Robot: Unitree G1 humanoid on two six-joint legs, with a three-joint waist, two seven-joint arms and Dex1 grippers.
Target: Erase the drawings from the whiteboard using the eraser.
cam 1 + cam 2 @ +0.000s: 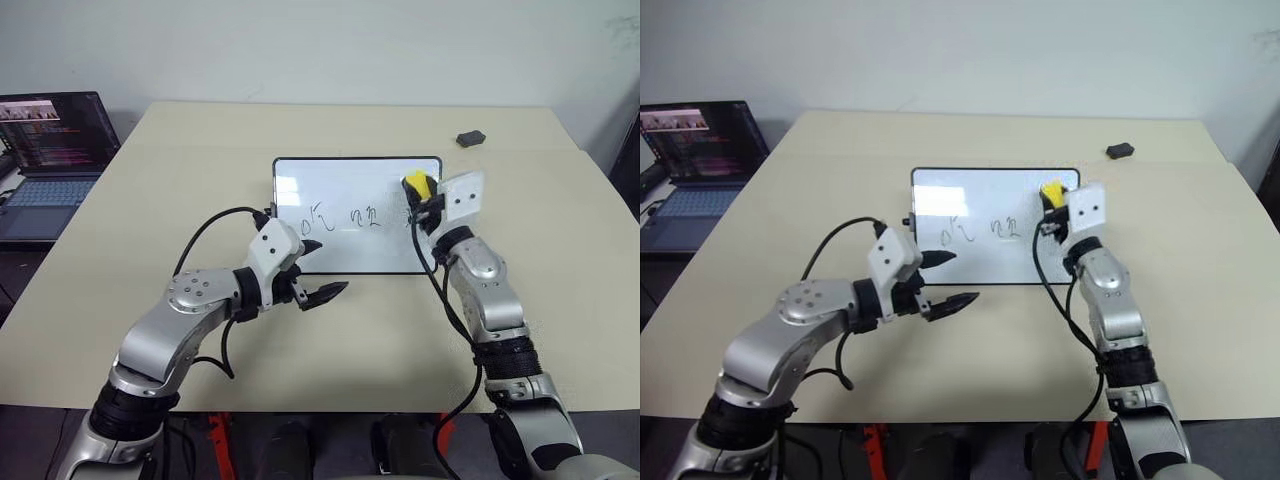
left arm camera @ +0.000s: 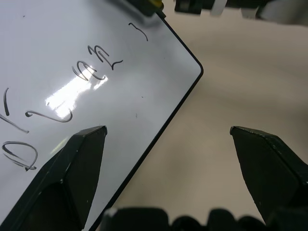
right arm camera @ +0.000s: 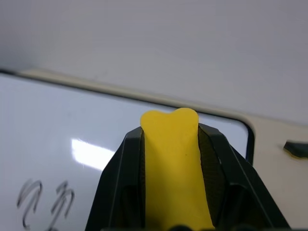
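Note:
The whiteboard (image 1: 340, 180) stands propped up in the middle of the table, with the drawings (image 1: 343, 217), thin dark scribbles, in a row across its centre. My right gripper (image 1: 418, 192) is shut on the yellow eraser (image 1: 417, 183) and holds it at the board's right end, just right of the scribbles. In the right wrist view the eraser (image 3: 171, 159) is pinched between both fingers, and the board stands behind. My left gripper (image 1: 332, 266) is open at the board's lower edge. The left wrist view has one finger over the board (image 2: 57, 43) and the other over the table.
An open laptop (image 1: 50, 160) stands at the table's far left. A small dark grey lump (image 1: 470, 138) lies at the back right. The beige table (image 1: 150, 200) stretches wide on both sides of the board.

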